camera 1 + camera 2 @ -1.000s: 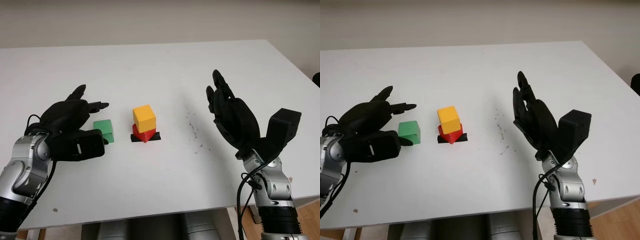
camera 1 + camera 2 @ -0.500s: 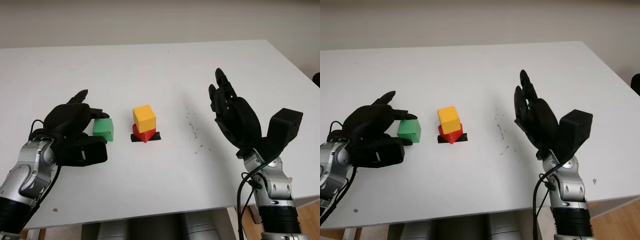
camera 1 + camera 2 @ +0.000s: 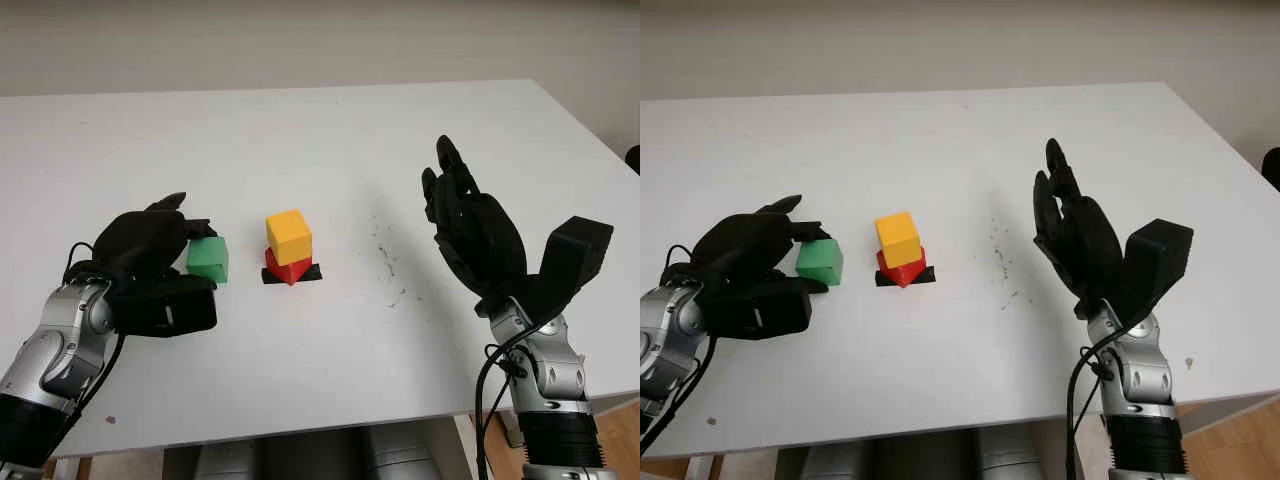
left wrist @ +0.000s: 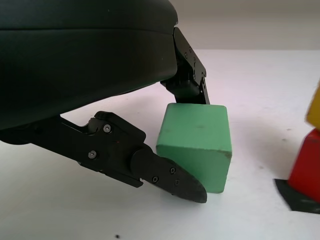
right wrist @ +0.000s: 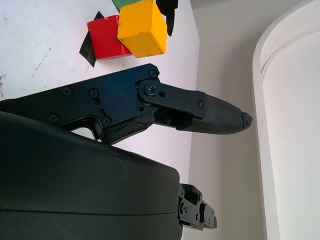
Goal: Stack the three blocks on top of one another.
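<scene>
A yellow block (image 3: 289,236) sits on a red block (image 3: 287,268), which stands on a black tape mark (image 3: 308,274) near the table's middle. To their left is a green block (image 3: 208,259) on the white table (image 3: 320,140). My left hand (image 3: 192,257) is closing around it. In the left wrist view one finger (image 4: 189,85) presses the green block (image 4: 196,145) from behind and another finger (image 4: 170,177) lies against its front lower edge. My right hand (image 3: 452,200) is open, held upright above the table to the right of the stack.
Small dark specks (image 3: 385,262) mark the table between the stack and my right hand. The table's front edge (image 3: 300,425) runs just ahead of both forearms.
My left hand's fingers have curled in from an open pose and are closing on the green block, which has barely shifted. My right hand drifted slightly to the right.
</scene>
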You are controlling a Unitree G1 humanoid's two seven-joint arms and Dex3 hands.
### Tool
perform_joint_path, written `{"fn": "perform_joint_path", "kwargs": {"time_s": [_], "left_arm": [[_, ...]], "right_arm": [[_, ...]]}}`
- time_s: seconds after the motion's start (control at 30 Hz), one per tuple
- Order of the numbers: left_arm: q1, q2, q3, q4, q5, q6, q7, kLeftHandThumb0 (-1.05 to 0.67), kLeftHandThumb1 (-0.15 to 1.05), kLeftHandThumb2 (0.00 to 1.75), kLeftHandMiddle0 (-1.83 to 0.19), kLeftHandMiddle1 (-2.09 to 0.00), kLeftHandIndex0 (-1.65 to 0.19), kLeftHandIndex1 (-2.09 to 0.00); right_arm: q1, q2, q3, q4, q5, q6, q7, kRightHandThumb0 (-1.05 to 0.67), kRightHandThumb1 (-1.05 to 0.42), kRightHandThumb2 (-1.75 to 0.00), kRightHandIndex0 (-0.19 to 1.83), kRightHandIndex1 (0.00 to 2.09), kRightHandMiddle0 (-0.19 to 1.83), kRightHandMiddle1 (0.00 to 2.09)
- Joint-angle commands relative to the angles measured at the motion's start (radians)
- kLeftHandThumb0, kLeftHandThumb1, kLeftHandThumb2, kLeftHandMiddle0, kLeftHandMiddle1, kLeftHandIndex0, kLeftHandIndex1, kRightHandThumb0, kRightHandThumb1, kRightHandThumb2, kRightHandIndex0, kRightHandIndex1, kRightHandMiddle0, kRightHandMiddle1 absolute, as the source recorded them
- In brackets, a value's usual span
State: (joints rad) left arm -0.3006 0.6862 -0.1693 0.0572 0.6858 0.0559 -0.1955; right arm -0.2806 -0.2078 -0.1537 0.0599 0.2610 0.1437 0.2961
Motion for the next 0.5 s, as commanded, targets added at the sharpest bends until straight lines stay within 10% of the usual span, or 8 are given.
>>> {"fn": "perform_joint_path", "kwargs": {"time_s": [0.0,0.47], "left_arm": [[0.004,-0.008,0.027,0.0,-0.015,-0.017,0.028,-0.37,1.0,0.06,-0.15,-0.06,-0.39,-1.34],[0.035,0.002,0.135,-0.051,-0.235,-0.115,-0.025,-0.32,1.01,0.05,-0.17,-0.05,-0.33,-1.48]], "right_arm": [[-0.008,-0.004,-0.001,-0.013,-0.004,-0.005,-0.004,-0.68,-1.05,-0.61,-0.19,0.0,-0.19,0.03],[-0.006,0.002,0.009,-0.063,-0.005,0.118,-0.036,-0.61,-1.05,-0.45,-0.19,0.0,-0.17,0.03]]}}
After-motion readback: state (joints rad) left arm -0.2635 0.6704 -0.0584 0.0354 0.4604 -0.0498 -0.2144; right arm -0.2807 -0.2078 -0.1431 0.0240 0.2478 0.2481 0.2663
